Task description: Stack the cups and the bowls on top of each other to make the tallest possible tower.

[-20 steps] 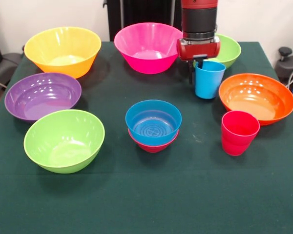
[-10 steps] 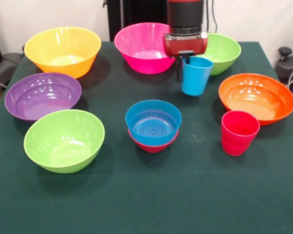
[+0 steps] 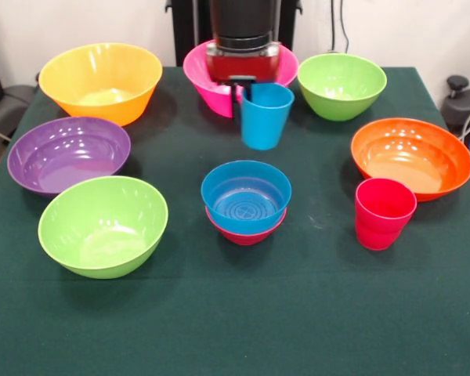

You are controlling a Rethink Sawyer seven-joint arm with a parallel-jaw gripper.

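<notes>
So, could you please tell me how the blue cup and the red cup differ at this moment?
The blue cup is held by the pincer at its rim, clear of the table, while the red cup stands free on the green cloth. The blue cup hangs behind the blue bowl; the red cup sits in front of the orange bowl. Both are upright, handleless and tapered.

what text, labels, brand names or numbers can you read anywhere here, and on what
None: no words, brand marks, numbers or signs can be read.
The blue cup held by the gripper is plain.
The red cup is plain.
The blue bowl shows only moulded rings in its base, no lettering.
The other bowls and the green table cloth carry no print.
</notes>
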